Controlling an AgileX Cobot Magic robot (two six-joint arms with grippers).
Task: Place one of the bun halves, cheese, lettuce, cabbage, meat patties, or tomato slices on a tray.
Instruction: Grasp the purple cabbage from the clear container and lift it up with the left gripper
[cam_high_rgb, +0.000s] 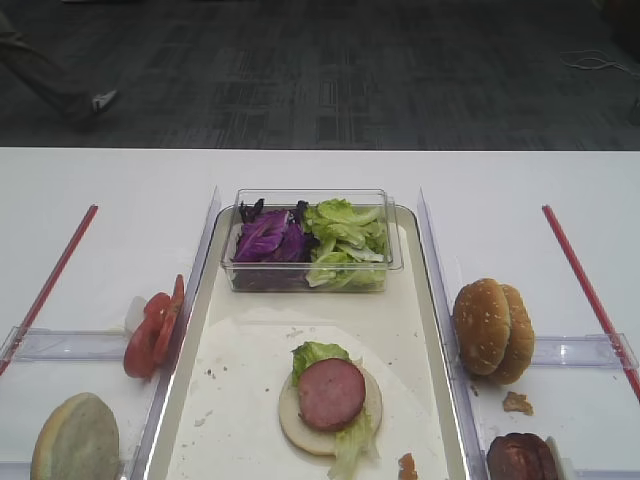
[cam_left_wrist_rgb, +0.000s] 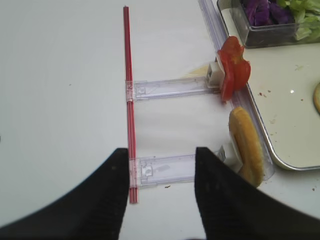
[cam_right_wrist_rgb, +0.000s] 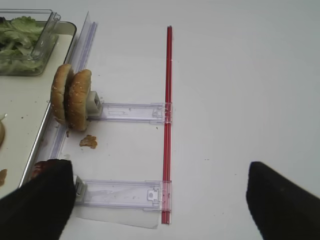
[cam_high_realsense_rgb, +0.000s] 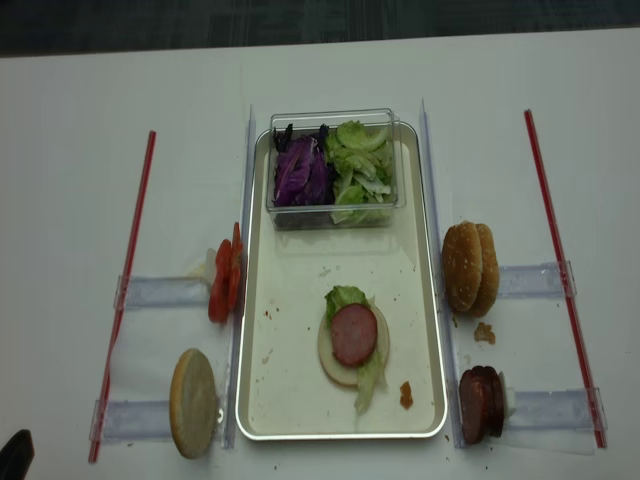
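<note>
The left end effector (cam_left_wrist_rgb: 160, 200) is seen from its wrist camera as two dark fingers (cam_left_wrist_rgb: 225, 200) standing apart, and nothing is held between them. It hangs above the white surface (cam_left_wrist_rgb: 60, 75), over a clear plastic rail (cam_left_wrist_rgb: 165, 167) that meets a red strip (cam_left_wrist_rgb: 129, 100). The right end effector (cam_right_wrist_rgb: 160, 200) is also seen with its two dark fingers (cam_right_wrist_rgb: 285, 200) set wide apart and empty, above the surface on the right side of the tray (cam_high_realsense_rgb: 300, 400).

Just beside the left fingers, a bun half (cam_left_wrist_rgb: 246, 145) stands on its edge against the end of the near rail, at the rim of the tray. Farther along, the tomato slices (cam_left_wrist_rgb: 233, 67) stand upright against the end of the second rail. On the right side, two bun halves (cam_right_wrist_rgb: 72, 97) stand on edge together beside the tray rim, and a small crumb (cam_right_wrist_rgb: 88, 141) lies near them. The dark brown patty (cam_high_realsense_rgb: 480, 403) stands at the near right rail.

On the tray, a pale bun base (cam_high_realsense_rgb: 330, 365) lies flat, with lettuce (cam_high_realsense_rgb: 345, 297) on it and the pink meat round (cam_high_realsense_rgb: 354, 334) on top. At the far end of the tray, a clear plastic box (cam_high_realsense_rgb: 335, 215) is placed; the purple cabbage (cam_high_realsense_rgb: 297, 172) is in its left part and more green lettuce leaves (cam_high_realsense_rgb: 365, 175) are in its right part.
</note>
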